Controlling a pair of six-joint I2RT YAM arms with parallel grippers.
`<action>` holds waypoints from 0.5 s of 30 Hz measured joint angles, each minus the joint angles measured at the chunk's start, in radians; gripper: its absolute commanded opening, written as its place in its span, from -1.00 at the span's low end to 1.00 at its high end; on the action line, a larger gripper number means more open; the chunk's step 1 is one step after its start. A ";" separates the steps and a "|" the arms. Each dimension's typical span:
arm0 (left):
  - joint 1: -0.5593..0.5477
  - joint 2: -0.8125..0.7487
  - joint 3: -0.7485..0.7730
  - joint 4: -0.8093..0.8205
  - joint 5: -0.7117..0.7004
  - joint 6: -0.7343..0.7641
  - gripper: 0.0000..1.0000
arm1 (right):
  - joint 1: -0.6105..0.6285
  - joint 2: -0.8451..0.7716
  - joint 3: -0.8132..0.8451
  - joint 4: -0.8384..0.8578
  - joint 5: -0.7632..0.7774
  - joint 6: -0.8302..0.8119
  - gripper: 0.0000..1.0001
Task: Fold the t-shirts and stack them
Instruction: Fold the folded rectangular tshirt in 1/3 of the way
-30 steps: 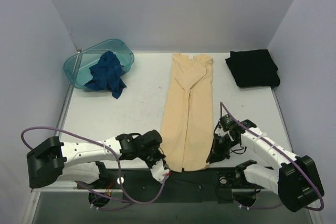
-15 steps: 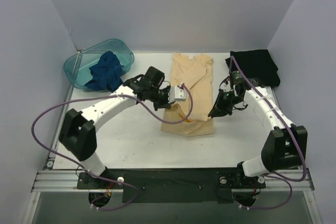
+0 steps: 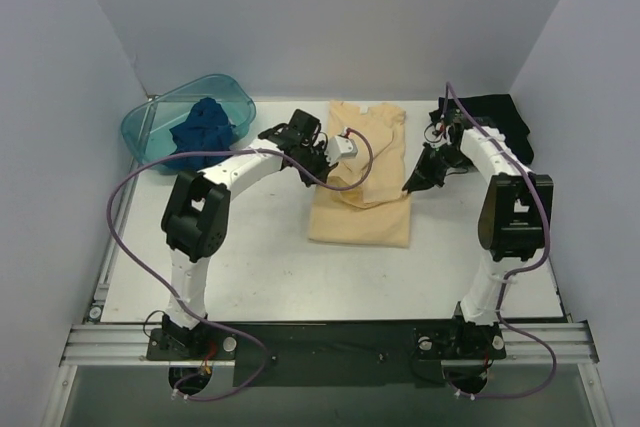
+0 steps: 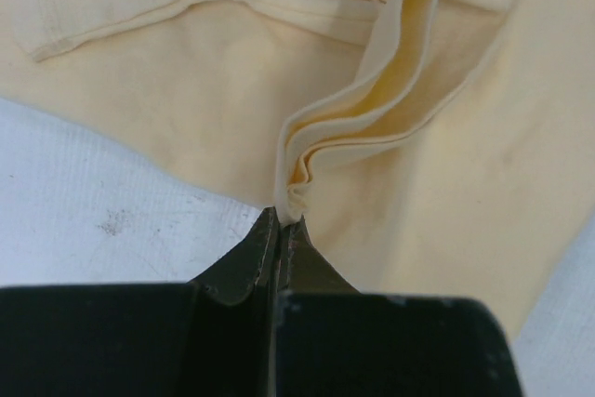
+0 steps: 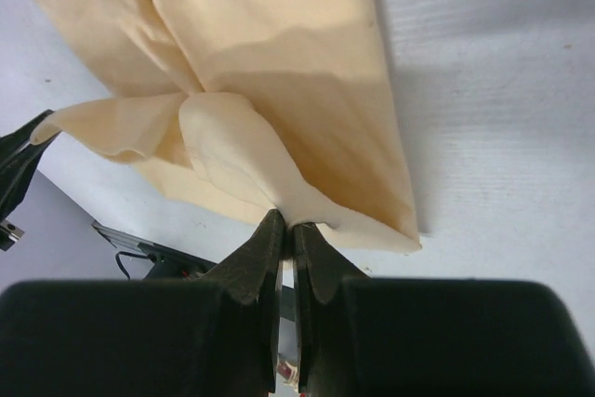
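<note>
A pale yellow-tan t-shirt (image 3: 365, 217) lies in the middle of the table, doubled over on itself, with its fold toward the near side. My left gripper (image 3: 322, 173) is shut on the lifted hem's left corner, seen as a pinched fold (image 4: 286, 204) in the left wrist view. My right gripper (image 3: 409, 187) is shut on the right corner (image 5: 296, 211). The cloth sags between them above the lower layer. A black t-shirt (image 3: 490, 125) lies folded at the back right. A dark blue t-shirt (image 3: 205, 135) lies crumpled in the basin.
A teal translucent basin (image 3: 150, 127) stands at the back left and holds the blue shirt. White walls close the back and both sides. The black shirt lies right behind my right arm.
Both grippers have carried the yellow shirt's hem from the near table edge toward the collar end. The long shirt is now doubled over, and both arms are stretched far out.
</note>
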 measured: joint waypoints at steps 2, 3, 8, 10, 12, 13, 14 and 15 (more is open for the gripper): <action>0.011 0.035 0.021 0.021 -0.004 -0.027 -1.00 | -0.005 0.037 0.018 -0.001 -0.008 -0.006 -1.00; 0.018 0.049 0.029 0.033 -0.005 -0.040 -1.00 | -0.005 0.056 0.030 0.000 -0.013 -0.008 -1.00; 0.046 0.084 0.050 0.074 -0.003 -0.075 -1.00 | -0.011 0.134 0.097 0.003 -0.034 -0.024 -1.00; 0.049 0.095 0.061 0.077 -0.003 -0.076 -1.00 | -0.011 0.156 0.119 0.007 -0.038 -0.028 -1.00; 0.048 0.108 0.071 0.080 -0.002 -0.076 -0.90 | -0.012 0.173 0.135 0.011 -0.040 -0.031 -0.69; 0.048 0.114 0.074 0.080 -0.002 -0.075 -0.71 | -0.012 0.181 0.140 0.013 -0.041 -0.033 -0.60; 0.047 0.119 0.076 0.080 0.001 -0.072 -0.25 | -0.012 0.188 0.142 0.013 -0.040 -0.032 -0.44; 0.047 0.127 0.079 0.078 0.005 -0.066 -0.10 | -0.016 0.196 0.148 0.013 -0.040 -0.037 -0.38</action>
